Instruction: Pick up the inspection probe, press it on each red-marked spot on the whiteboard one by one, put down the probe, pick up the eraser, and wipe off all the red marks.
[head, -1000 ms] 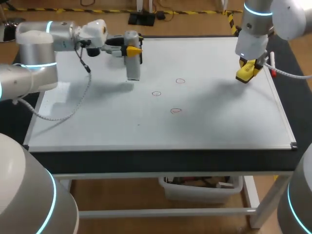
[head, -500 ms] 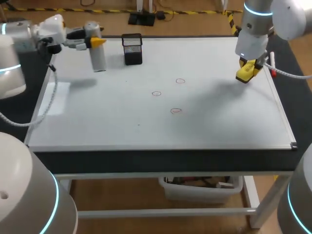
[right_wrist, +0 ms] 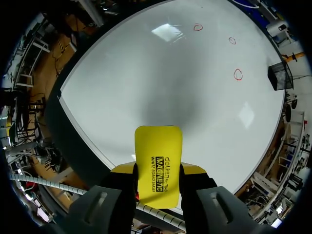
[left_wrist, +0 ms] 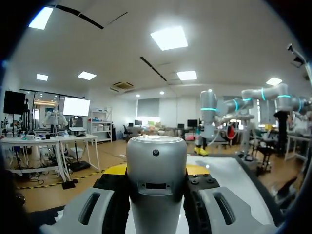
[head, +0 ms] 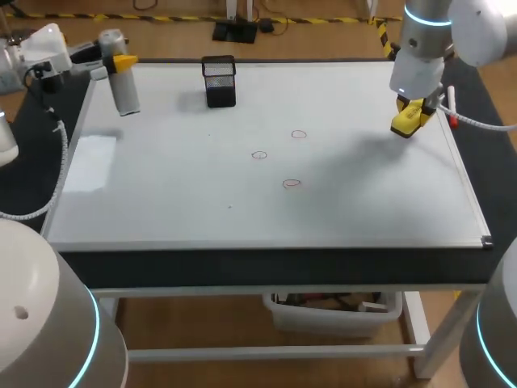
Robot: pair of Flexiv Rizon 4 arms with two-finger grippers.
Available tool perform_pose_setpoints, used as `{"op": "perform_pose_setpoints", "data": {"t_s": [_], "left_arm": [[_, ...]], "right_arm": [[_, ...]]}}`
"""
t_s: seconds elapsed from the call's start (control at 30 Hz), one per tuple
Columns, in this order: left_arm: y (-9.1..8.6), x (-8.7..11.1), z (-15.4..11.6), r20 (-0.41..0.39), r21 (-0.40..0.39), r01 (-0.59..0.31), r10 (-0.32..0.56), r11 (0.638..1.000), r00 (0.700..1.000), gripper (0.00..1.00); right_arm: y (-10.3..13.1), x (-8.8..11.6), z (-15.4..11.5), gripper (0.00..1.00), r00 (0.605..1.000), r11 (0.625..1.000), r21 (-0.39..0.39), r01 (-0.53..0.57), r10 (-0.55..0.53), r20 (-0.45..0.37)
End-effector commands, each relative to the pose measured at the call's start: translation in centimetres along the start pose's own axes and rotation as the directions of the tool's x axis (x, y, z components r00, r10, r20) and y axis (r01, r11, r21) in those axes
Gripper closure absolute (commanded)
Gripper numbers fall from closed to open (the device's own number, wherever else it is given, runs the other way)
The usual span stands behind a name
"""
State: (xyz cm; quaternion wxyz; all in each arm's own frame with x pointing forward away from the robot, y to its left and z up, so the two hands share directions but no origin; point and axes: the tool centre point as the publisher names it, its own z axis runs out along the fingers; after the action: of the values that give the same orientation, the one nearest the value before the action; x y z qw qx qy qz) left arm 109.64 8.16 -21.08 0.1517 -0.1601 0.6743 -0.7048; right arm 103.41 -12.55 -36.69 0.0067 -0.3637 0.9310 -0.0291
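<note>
The only writing I can make out is a few short lines of black print on the yellow eraser, low on its face, where the right gripper clamps it over the whiteboard's two o'clock side.

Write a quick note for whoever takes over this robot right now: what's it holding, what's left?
Grip: left jaws shut on the inspection probe, near the far left corner of the whiteboard; right jaws shut on the yellow eraser, over its right side.
Done: both tools picked up. Whether the spots were pressed, cannot tell.
Left: put down the probe, wipe off three red marks, all intact.
</note>
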Motion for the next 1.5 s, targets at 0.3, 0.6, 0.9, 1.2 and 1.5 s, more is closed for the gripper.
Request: {"op": "perform_pose_setpoints", "data": {"t_s": [0.3, 0.6, 0.9, 1.2, 1.5], "left_arm": [[-0.6, 0.1, -2.2, 0.096, 0.005, -0.003, 0.003, 1.0, 0.995, 1.0], [-0.6, 0.1, -2.2, 0.096, 0.005, -0.003, 0.003, 1.0, 0.995, 1.0], [-0.6, 0.1, -2.2, 0.096, 0.005, -0.003, 0.003, 1.0, 0.995, 1.0], [-0.6, 0.1, -2.2, 0.096, 0.005, -0.003, 0.003, 1.0, 0.995, 1.0], [-0.6, 0.1, -2.2, 0.096, 0.005, -0.003, 0.003, 1.0, 0.995, 1.0]], "right_arm": [[0.2, -0.3, -0.3, 1.0, 1.0, 1.0, 0.0, 0.011, -0.011, -0.007], [5.5, -5.0, -1.1, 1.0, 0.981, 0.982, 0.013, 0.189, -0.188, -0.047], [11.7, -11.0, -1.5, 1.0, 0.926, 0.926, -0.023, 0.378, -0.377, 0.012], [17.3, -16.7, -1.2, 1.0, 0.855, 0.851, -0.084, 0.519, -0.518, 0.038], [22.2, -20.3, -0.2, 1.0, 0.772, 0.77, -0.078, 0.633, -0.635, -0.003]]}}
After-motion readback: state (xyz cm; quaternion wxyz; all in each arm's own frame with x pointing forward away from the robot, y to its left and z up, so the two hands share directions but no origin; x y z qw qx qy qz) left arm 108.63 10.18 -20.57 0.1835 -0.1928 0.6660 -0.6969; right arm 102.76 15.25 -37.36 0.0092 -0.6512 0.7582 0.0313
